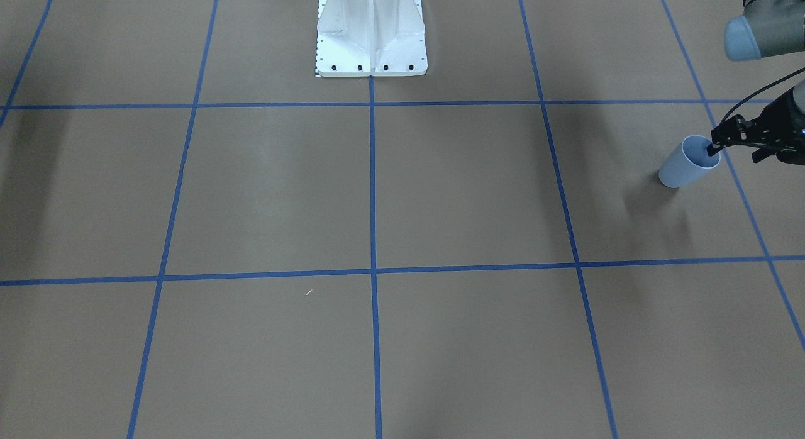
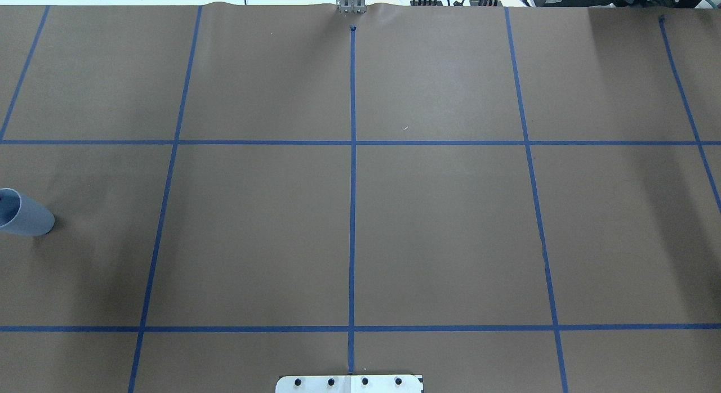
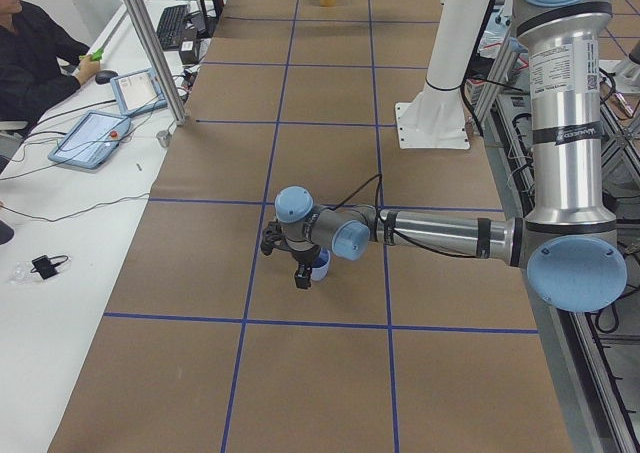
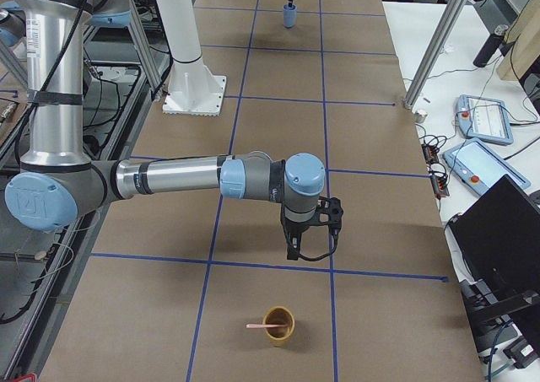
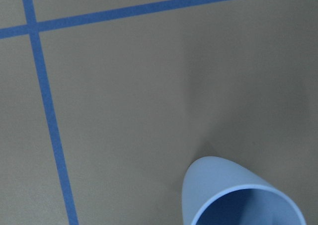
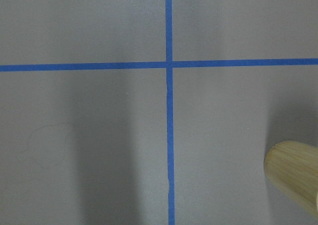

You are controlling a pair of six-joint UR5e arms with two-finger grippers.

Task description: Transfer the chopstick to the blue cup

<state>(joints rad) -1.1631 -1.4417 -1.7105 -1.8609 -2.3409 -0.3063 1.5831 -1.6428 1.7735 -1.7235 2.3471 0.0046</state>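
Seemingly parted, left end effector [image 1: 734, 153] overhangs blue cup [image 1: 682, 168]; right end effector [image 4: 305, 245], by wooden cup [image 4: 280, 331], open.

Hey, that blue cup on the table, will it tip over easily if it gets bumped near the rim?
Probably yes: the blue cup looks tall for its narrow base, widens toward the rim, and seems empty, so it is likely light. Its plain smooth wall may also slip in a grip.

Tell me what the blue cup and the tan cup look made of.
The blue cup: probably plastic, smooth and matte, one even pale colour without grain. The tan cup: likely bamboo or wood, fine lengthwise streaks along its wall.
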